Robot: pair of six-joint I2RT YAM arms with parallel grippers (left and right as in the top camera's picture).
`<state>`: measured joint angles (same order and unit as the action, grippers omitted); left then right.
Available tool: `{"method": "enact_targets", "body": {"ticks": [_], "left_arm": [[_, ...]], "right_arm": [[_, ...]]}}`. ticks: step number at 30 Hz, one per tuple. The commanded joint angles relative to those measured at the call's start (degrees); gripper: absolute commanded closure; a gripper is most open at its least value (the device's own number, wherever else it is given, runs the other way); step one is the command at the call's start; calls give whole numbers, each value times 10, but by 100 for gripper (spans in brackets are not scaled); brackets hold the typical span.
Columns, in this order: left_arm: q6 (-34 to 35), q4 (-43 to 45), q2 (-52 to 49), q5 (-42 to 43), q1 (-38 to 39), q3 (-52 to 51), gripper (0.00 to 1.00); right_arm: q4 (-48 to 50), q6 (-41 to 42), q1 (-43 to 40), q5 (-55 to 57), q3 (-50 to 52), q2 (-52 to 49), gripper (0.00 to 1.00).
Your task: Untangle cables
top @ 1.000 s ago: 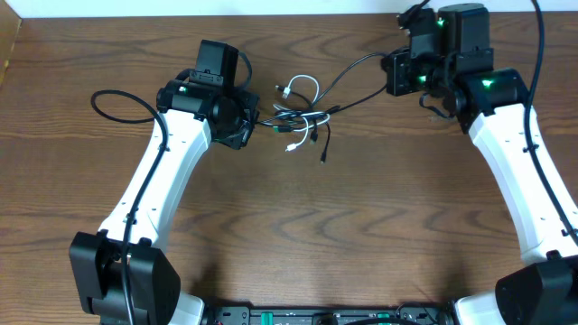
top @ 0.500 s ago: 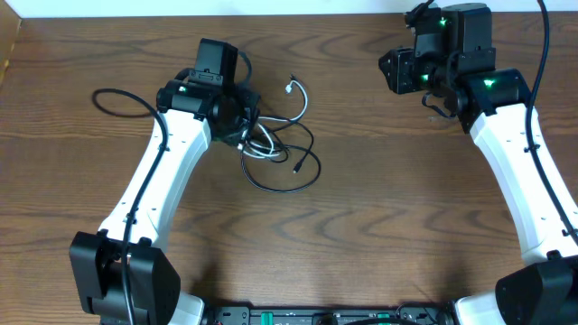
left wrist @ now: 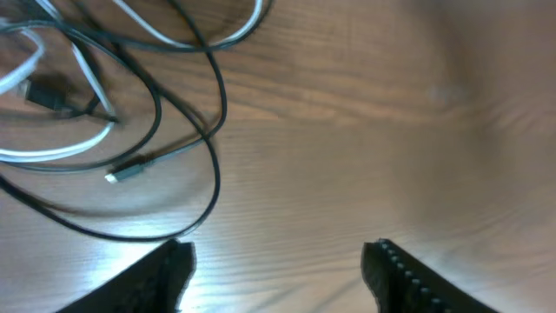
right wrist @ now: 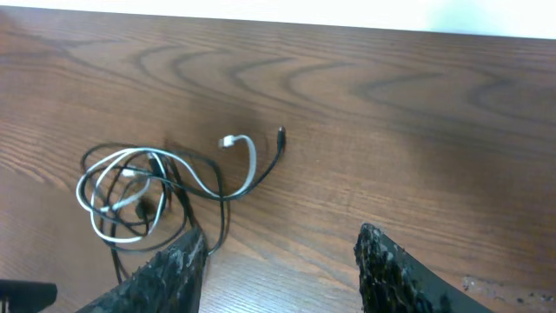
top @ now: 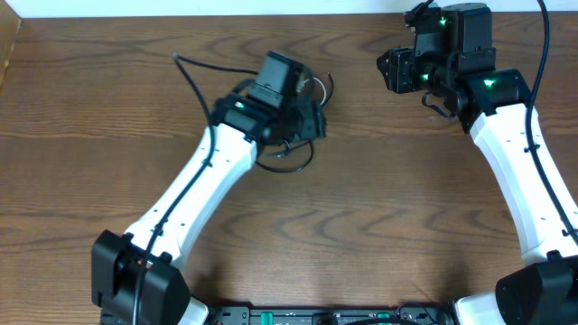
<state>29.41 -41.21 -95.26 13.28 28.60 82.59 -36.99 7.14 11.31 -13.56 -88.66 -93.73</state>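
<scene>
The black cable point(left wrist: 213, 130) and the white cable point(left wrist: 61, 152) lie looped over each other on the wooden table. In the right wrist view the tangle point(right wrist: 130, 191) sits at the left, with a white plug point(right wrist: 228, 141) and a black plug point(right wrist: 280, 133) sticking out to the right. From overhead, my left arm hides most of it; a black loop point(top: 293, 165) shows below the wrist. My left gripper point(top: 312, 125) point(left wrist: 278, 254) is open beside the tangle, with only bare wood between its fingers. My right gripper point(top: 386, 72) point(right wrist: 278, 243) is open at the far right, apart from the cables.
The left arm's own thick black wire point(top: 194, 68) arcs over the table at the back left. The table's far edge point(top: 271, 16) runs close behind my right gripper. Bare wood lies across the middle and front of the table point(top: 361, 208).
The cables were stretched between both shut grippers; both have let go and opened. The cables fell slack into a heap, and my left arm swung right over it.
</scene>
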Motion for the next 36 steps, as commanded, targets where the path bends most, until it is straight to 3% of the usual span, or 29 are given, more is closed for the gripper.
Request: {"method": "enact_targets", "body": {"ticks": [1, 3, 16, 21, 26, 33, 36], "left_arm": [[-69, -6, 0, -86, 19, 1, 24], [-69, -5, 0, -116, 23, 2, 6], [-71, 30, -40, -221, -35, 2, 6], [-64, 46, -94, -217, -52, 2, 14], [-22, 64, -129, -218, -51, 2, 34], [29, 69, -158, -236, -52, 2, 47], [28, 68, -163, -236, -52, 1, 60]], "right_arm": [[-1, -6, -4, 0, -5, 4, 48], [-1, -6, -4, 0, -5, 4, 48], [-7, -19, -4, 0, -5, -12, 46], [-16, -18, -3, -1, -5, -35, 46], [-28, -19, 2, -2, -5, -43, 46], [-29, -19, 13, -1, -5, -44, 45], [-28, -19, 15, -1, -5, -44, 44]]}}
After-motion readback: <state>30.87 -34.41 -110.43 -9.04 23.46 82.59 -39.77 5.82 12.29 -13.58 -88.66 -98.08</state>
